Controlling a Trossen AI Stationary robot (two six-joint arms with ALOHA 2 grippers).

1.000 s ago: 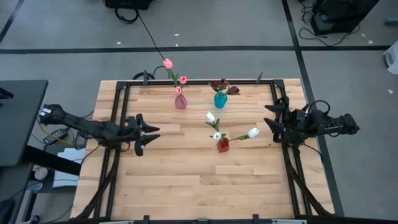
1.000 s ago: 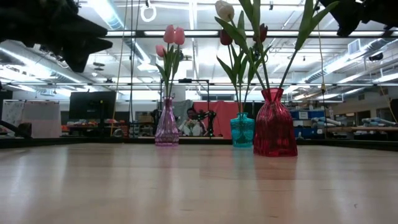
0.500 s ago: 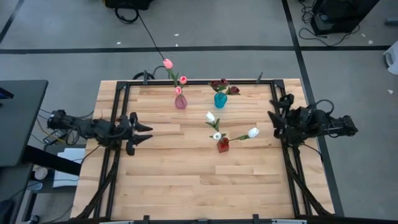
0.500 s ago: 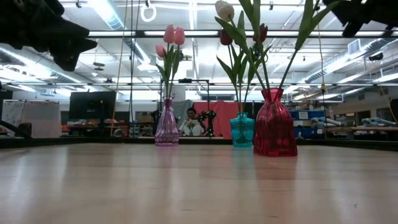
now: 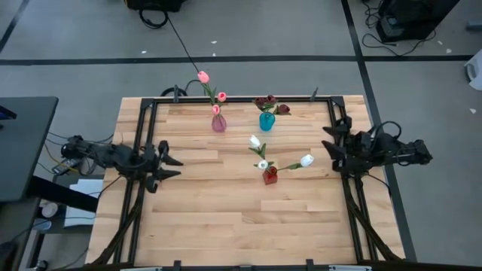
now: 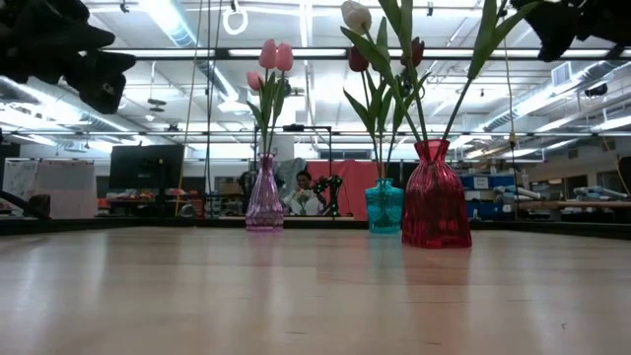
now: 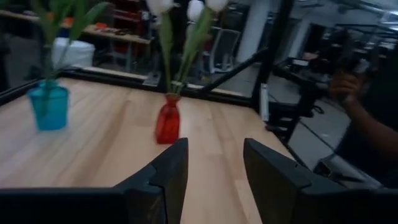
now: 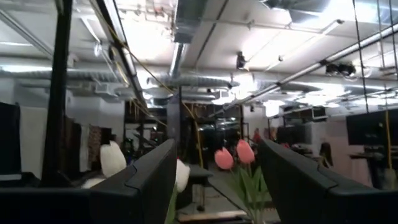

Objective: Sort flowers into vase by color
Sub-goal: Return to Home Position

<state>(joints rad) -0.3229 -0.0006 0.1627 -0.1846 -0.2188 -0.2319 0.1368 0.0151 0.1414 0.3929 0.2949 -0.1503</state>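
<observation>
Flowers [image 5: 255, 141] stand in vases [image 5: 269, 177] between left gripper [image 5: 174, 166] and right gripper [image 5: 328, 147], fingers wide, empty.

Left arm [image 5: 113, 155] stretched low across left edge of tabletop [image 5: 226, 218] – left pincer [image 5: 169, 165] points inward, fingers spread, nothing between them. Right arm [image 5: 392, 150] folded at right edge – right pincer [image 5: 330, 148] faces inward, fingers apart, empty.

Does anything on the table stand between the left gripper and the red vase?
Nothing visible. From above, only bare table lies between the left gripper and the red vase; the pink vase and blue vase stand well off that line.
</observation>
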